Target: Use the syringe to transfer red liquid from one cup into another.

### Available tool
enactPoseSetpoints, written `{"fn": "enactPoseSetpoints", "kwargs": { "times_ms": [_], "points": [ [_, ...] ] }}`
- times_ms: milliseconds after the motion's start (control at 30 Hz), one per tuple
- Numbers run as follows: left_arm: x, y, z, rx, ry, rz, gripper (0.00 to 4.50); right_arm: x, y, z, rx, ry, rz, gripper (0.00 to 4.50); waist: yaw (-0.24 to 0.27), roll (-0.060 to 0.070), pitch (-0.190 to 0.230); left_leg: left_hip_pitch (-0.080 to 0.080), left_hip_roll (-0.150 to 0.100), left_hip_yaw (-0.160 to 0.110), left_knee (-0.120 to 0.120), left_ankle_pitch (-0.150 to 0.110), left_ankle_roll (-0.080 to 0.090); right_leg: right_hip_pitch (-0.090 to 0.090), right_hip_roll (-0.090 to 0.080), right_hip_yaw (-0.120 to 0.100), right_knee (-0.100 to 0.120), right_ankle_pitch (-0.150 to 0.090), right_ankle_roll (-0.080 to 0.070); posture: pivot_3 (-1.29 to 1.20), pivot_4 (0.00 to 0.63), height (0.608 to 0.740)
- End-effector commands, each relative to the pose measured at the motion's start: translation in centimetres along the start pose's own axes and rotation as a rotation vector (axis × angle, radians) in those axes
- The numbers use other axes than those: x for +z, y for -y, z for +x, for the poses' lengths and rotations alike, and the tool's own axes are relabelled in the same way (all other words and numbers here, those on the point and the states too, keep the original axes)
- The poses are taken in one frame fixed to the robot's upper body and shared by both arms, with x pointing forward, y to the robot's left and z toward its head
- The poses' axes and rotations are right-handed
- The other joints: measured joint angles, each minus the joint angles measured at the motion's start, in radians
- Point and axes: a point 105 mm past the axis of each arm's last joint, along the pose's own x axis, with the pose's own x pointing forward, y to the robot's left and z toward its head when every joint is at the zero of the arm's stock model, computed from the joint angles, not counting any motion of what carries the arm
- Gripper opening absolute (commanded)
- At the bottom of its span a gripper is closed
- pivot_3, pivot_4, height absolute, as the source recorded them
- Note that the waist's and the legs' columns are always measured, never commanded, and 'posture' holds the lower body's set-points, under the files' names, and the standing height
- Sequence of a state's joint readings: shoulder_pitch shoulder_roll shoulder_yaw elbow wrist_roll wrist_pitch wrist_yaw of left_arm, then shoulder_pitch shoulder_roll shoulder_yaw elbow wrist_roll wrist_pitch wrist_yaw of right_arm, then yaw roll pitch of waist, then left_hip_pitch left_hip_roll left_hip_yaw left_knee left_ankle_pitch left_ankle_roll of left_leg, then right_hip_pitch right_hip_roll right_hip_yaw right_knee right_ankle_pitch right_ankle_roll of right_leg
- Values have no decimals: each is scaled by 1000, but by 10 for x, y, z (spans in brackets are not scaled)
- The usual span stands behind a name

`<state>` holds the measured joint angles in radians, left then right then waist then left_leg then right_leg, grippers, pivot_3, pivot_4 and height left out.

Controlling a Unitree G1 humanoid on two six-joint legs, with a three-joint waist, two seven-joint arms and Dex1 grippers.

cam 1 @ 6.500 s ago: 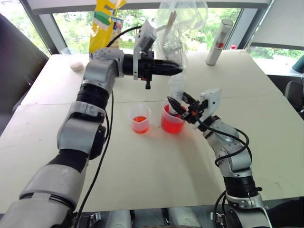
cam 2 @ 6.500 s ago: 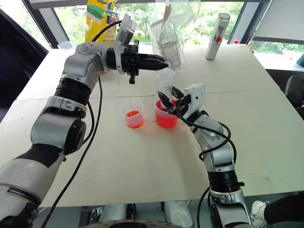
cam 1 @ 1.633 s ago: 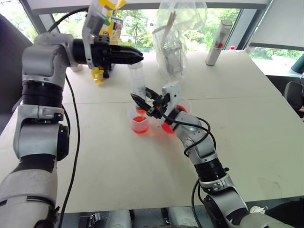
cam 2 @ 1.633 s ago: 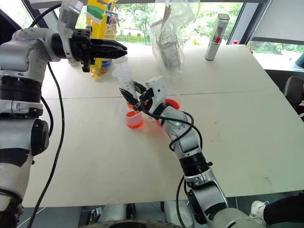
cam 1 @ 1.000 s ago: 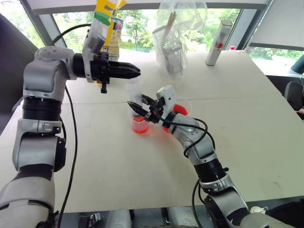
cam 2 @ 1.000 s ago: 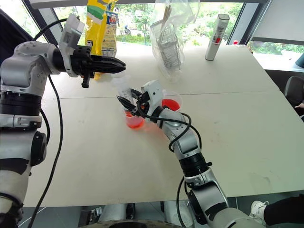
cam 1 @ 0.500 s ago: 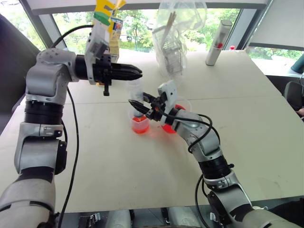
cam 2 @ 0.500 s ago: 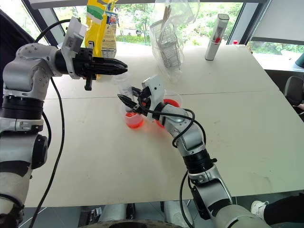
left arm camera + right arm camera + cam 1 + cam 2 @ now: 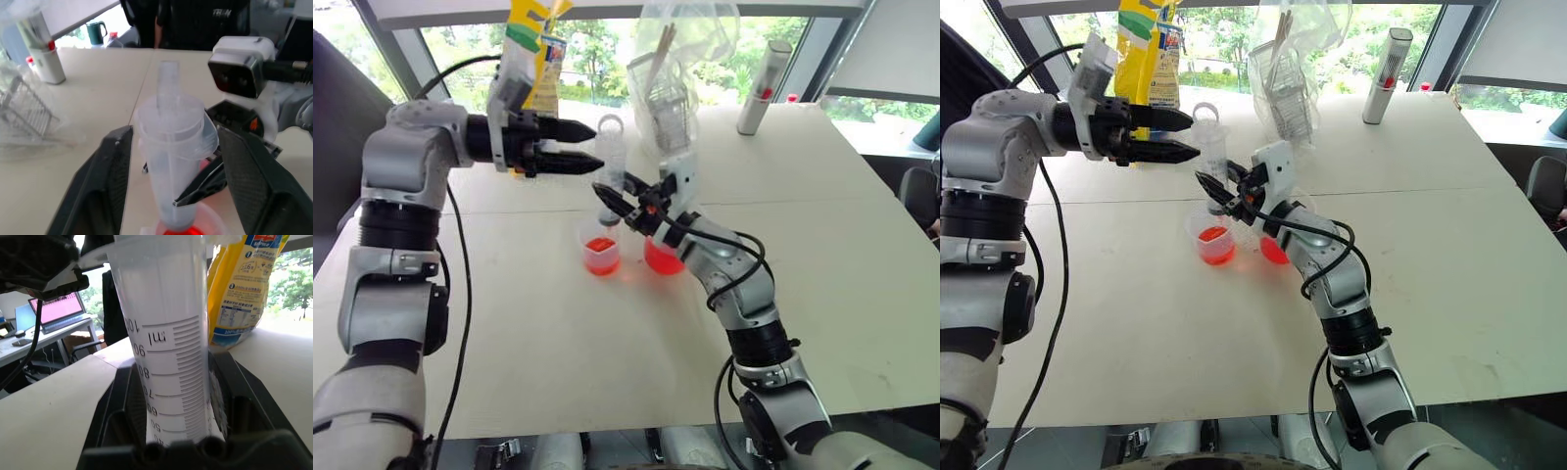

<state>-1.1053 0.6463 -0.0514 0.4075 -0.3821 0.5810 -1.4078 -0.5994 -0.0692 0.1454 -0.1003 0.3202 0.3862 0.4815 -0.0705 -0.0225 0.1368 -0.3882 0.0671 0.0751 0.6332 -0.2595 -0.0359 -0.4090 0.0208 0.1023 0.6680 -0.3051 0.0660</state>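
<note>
Right claw [image 9: 619, 203] pinches the syringe [image 9: 610, 166] upright above the smaller cup [image 9: 601, 246]. Left claw [image 9: 589, 145], level, is spread either side of the plunger top. Barrel reads "100 ml".

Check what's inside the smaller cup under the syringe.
Red liquid sits in the smaller cup's bottom. The syringe hangs above it; its tip shows just below the right gripper.
</note>
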Motion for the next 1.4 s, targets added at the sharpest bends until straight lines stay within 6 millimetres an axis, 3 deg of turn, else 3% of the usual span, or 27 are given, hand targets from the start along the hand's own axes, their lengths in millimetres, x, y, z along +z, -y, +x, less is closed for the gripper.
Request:
{"fn": "enactPoseSetpoints", "kwargs": {
  "times_ms": [33,200,433,600,700,800,900,967,1033,1200,1267,1400],
  "points": [
    [12,-3,-5,30,36,8,4486,30,-14,4,43,120,-28,1404,0,0,0,0,0,0,0,0,0,0,0,0,0,0,0,0,150,739],
    [11,-2,-16,34,9,16,4486,26,-17,5,47,112,-17,1404,1,0,0,0,0,0,0,0,0,0,-1,0,0,0,0,0,150,739],
    [-44,19,-42,-57,-275,69,4486,27,-19,3,55,107,-18,1404,-1,0,0,1,0,0,-1,0,0,0,0,1,0,0,0,0,150,739],
    [-50,22,-42,-75,-290,75,4486,34,-15,0,52,109,-32,1404,6,-1,-1,-2,0,0,1,0,0,0,-1,-1,-1,0,0,0,150,739],
    [-48,21,-39,-70,-282,82,4486,46,-11,-3,45,121,-55,1404,4,-1,0,-2,-1,0,1,0,0,0,-2,-1,-1,0,0,0,150,739],
    [-44,20,-36,-71,-262,88,4486,73,0,-13,17,135,-102,1404,3,-1,0,-2,-1,0,1,0,0,0,-2,-1,-1,0,0,0,150,739],
    [-39,19,-33,-69,-235,97,4486,107,18,-31,-50,139,-128,1404,4,-1,0,-2,0,-1,1,0,0,0,-2,-1,-1,0,0,0,150,739],
    [-36,18,-32,-67,-224,100,4486,119,27,-40,-91,113,-134,1404,4,-1,0,-2,0,-1,0,0,0,0,-2,-1,-1,0,0,0,150,739],
    [-32,19,-29,-73,-202,105,4486,127,48,-57,-176,4,-139,1404,4,-1,0,-1,0,-1,0,0,0,0,-2,-1,-2,0,0,0,150,739],
    [-29,21,-24,-103,-182,123,4486,105,89,-93,-348,-348,10,1404,1,-1,0,-1,0,0,-1,0,0,0,-2,2,-2,0,0,0,150,739],
    [-29,22,-23,-110,-179,128,4486,97,97,-100,-387,-407,69,1404,0,-1,0,0,0,1,-1,0,0,0,-1,3,-2,0,-1,0,150,739],
    [-28,22,-20,-116,-168,138,4486,63,113,-117,-463,-557,214,1404,1,0,0,-1,0,1,-2,0,1,-2,0,3,-2,0,-1,0,150,739]
  ]
}}
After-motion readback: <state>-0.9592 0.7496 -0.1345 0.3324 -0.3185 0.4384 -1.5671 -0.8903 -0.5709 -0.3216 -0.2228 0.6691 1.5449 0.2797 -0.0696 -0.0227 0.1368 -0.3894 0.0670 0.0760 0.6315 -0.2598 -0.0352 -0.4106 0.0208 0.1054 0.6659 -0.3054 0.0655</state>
